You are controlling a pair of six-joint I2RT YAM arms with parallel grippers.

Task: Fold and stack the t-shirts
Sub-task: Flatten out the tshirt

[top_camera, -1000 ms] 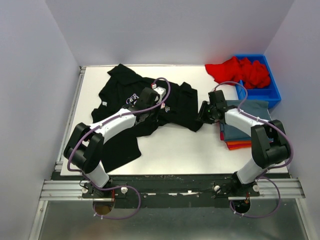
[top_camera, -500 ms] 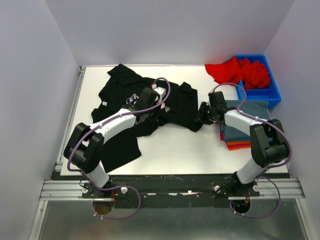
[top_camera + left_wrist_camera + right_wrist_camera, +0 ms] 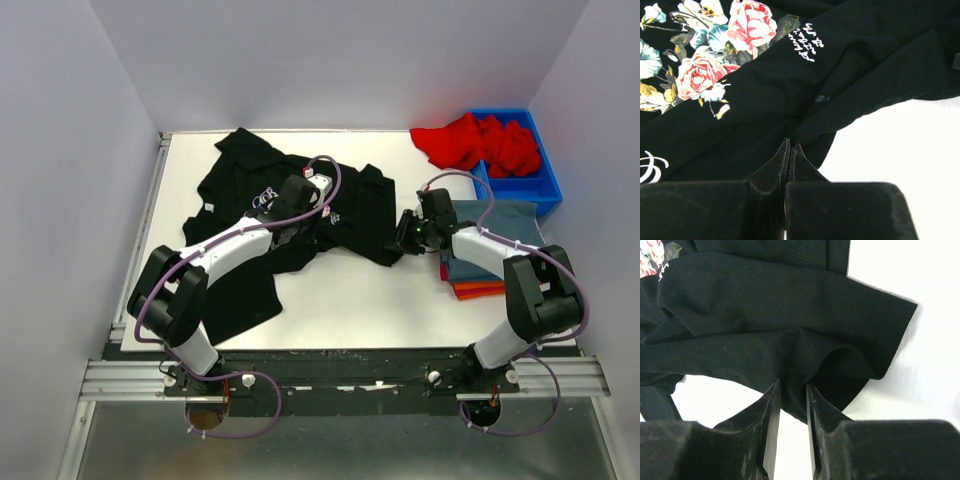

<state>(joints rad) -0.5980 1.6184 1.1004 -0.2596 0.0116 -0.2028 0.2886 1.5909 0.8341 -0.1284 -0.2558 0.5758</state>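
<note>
At least three look done: the slate-blue tee [image 3: 500,225] lies folded on red and orange tees [image 3: 478,291], just nearside of the blue bin [image 3: 535,185]. Another red tee [image 3: 470,140] is heaped in the bin, spilling over its left rim (nothing else inside, as far as I see). Well left of the bin, the black tee [image 3: 240,180] sprawls unfolded. The left gripper [image 3: 790,145] is clamped on a fold of it. The right gripper [image 3: 792,387] straddles the sleeve edge with its jaws narrowly apart, and I can't tell whether it has a hold.

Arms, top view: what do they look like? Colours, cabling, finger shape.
Both the left arm and right arm have white links between chunky black joint housings. A purple cable loops along each. The wrist views show matte black fingers, flat-sided and tapering to thin tips. No markings visible.
</note>
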